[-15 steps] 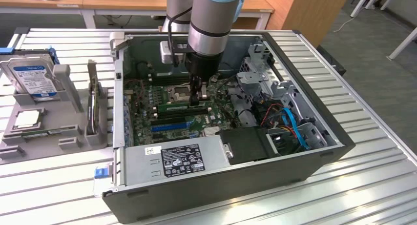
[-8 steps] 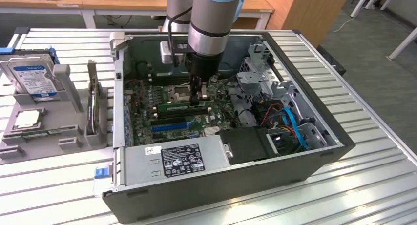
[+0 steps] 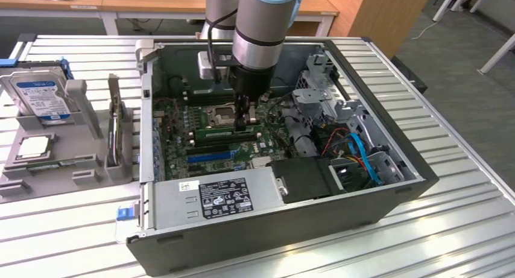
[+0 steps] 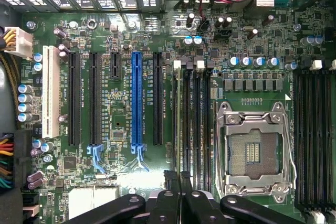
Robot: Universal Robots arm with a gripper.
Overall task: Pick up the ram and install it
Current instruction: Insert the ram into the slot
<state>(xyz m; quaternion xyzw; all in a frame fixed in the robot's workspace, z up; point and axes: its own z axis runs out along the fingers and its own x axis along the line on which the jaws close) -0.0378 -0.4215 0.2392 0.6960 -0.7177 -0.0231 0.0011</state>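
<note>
Your gripper (image 3: pixel 240 127) clenched, tips down at top edge of ram (image 3: pixel 216 134), directly beneath; pinching or pressing, cannot tell. Ram stands on edge in slot beside CPU socket (image 3: pixel 221 115), long axis parallel to socket's side. Neighbouring slots toward socket bare; socket frame near.

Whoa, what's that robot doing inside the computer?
A robot arm is reaching down into an open computer case. Its gripper is shut, with the tips right at the top edge of the ram, a thin green stick standing in a memory slot beside the empty CPU socket. So the stick is already at its slot. I cannot tell whether it is being pinched or just pressed, or whether it has clicked all the way in.
</note>
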